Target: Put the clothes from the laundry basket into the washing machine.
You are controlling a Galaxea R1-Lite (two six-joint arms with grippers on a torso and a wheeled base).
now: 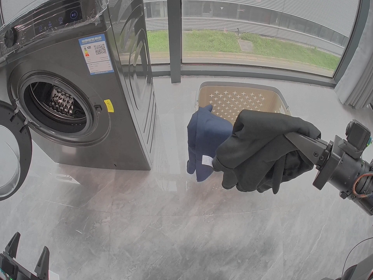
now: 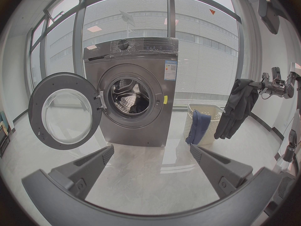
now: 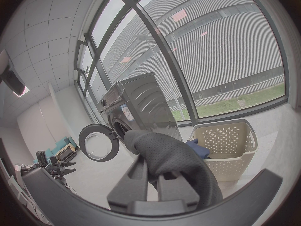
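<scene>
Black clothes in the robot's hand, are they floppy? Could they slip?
Probably floppy: the black garment droops in folds below the right gripper. Likely light, hanging from one pinch. It might slip, since only a bunched part sits between the jaws.

**Surfaces and stuffs**

We see the washing machine (image 1: 124, 109) in grey metal with a soft satin sheen, and a crinkled clear plastic film (image 1: 54, 4) over its panel. Its drum (image 1: 62, 102) is bright, perforated steel. The door (image 2: 37, 110) is a matt dark plastic ring around smooth glass. The laundry basket (image 1: 237, 98) is matt cream plastic pierced with star holes. The black garment (image 1: 260, 148) is dull cloth — up close, a fine mesh knit — and the blue garment (image 1: 206, 137) is a smoother weave. The floor (image 1: 175, 230) is glossy grey stone-look tile. The left gripper (image 2: 150, 147) has matt dark plastic fingers (image 2: 219, 170), ribbed inside.
</scene>
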